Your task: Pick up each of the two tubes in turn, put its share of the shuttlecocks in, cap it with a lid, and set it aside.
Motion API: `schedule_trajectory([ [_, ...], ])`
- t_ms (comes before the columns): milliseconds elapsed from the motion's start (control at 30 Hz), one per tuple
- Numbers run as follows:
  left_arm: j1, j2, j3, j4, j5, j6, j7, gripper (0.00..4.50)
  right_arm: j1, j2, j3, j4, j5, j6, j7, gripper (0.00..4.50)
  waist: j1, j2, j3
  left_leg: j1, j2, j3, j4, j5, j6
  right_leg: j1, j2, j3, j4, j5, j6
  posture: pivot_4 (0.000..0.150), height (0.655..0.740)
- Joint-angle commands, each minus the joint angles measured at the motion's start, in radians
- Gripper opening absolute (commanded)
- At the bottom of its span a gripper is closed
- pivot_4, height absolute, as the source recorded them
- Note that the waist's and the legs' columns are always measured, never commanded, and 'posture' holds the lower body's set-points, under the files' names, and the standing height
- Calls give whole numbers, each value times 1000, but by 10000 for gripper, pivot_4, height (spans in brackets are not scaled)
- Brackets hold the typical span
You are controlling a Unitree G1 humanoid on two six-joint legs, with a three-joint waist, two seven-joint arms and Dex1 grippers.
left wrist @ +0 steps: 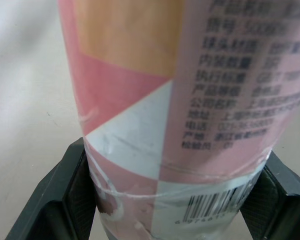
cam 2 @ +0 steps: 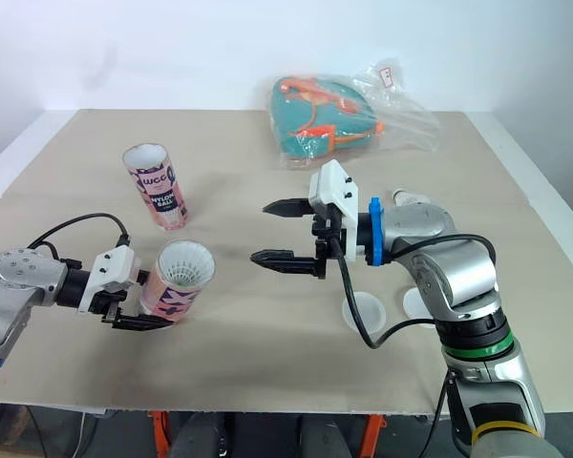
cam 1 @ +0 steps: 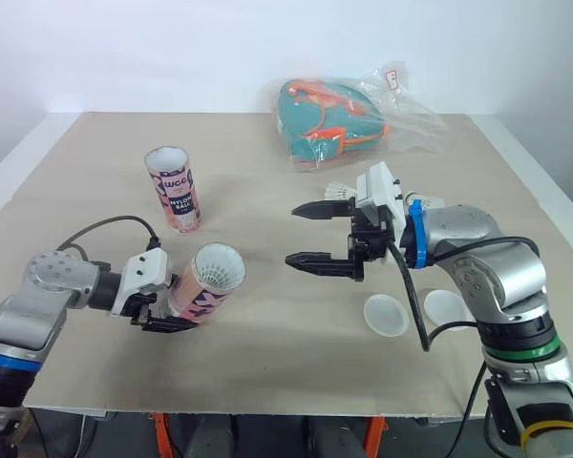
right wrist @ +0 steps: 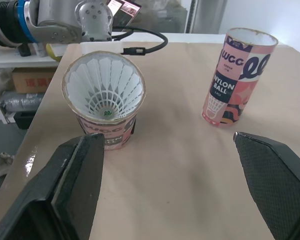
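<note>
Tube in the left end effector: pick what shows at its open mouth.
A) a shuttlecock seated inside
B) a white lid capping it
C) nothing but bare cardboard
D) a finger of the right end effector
A: the white feathers of a shuttlecock fill the mouth of the tube that the left end effector grips.

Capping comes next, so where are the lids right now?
The left lid and right lid lie side by side on the table, on the robot's right, near its front edge by the right arm.
</note>
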Motion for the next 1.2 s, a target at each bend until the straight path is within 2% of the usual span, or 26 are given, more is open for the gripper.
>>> schedule_trajectory([
  [33, 22, -17, -50, -10, 7, 4, 12, 34397, 10, -14, -45, -42, 31, 8, -11, 40523, 0, 0, 0, 0, 0, 0, 0, 0, 0, 0, 0, 0, 0, 0, 0, 1500, 7387],
  [100, 22, -17, -50, -12, 7, 4, 13, 34397, 27, -27, -57, -57, 55, 12, 3, 36759, 0, 0, 0, 0, 0, 0, 0, 0, 0, 0, 0, 0, 0, 0, 0, 1500, 7387],
  [167, 21, -18, -52, -11, 8, 4, 12, 34397, 33, -32, -64, -71, 78, 21, 11, 26014, 0, 0, 0, 0, 0, 0, 0, 0, 0, 0, 0, 0, 0, 0, 0, 1500, 7387],
  [233, 16, -18, -58, -5, 11, 3, 7, 34397, 29, -35, -52, -77, 85, 23, 23, 17993, 0, 0, 0, 0, 0, 0, 0, 0, 0, 0, 0, 0, 0, 0, 0, 1500, 7387],
  [267, 12, -19, -62, 1, 14, 1, 4, 34397, 23, -34, -42, -77, 87, 24, 28, 11937, 0, 0, 0, 0, 0, 0, 0, 0, 0, 0, 0, 0, 0, 0, 0, 1500, 7387],
  [367, -1, -22, -70, 18, 22, -6, -3, 34397, -23, -21, 34, -48, 50, 26, 48, 180, 0, 0, 0, 0, 0, 0, 0, 0, 0, 0, 0, 0, 0, 0, 0, 1500, 7387],
  [533, -22, -24, -78, 37, 29, -14, -13, 34397, -140, 30, 165, 55, -20, 27, 87, 180, 0, 0, 0, 0, 0, 0, 1, 1, 1, 0, 0, 0, 0, 0, 0, 1500, 7387],
  [633, -46, -27, -84, 55, 34, -23, -20, 34397, -263, 19, 283, 130, -104, 94, 124, 180, 0, 1, 0, 0, 0, 1, 3, 1, 1, -3, 0, 0, 0, 1, 0, 1500, 7387],
  [767, -101, -35, -86, 55, 8, -7, -44, 34397, -338, 39, 277, 165, -67, 113, 204, 180, 2, 1, 0, -5, 1, 1, 6, 1, 1, -3, -1, -2, 0, 0, 0, 1500, 7387],
  [1000, -174, -39, -111, 78, 9, -5, -73, 34397, -378, 57, 290, 217, -112, 81, 254, 180, -5, -3, 2, -10, 3, 1, 6, 0, 2, -4, 2, -3, 1, 3, 3, 1500, 7387],
  [1100, -186, -41, -116, 93, 9, -7, -80, 34397, -407, 76, 282, 244, -122, 77, 258, 180, -5, -3, 2, -10, 4, 0, 6, 0, 3, -6, 5, -3, 6, 2, 0, 1500, 7387],
  [1200, -189, -38, -132, 114, 26, -25, -89, 34397, -440, 95, 337, 260, -174, 57, 270, 180, -6, -3, 2, -10, 6, -2, 5, 0, 3, -6, 7, -4, 6, 1, -1, 1500, 7387],
])
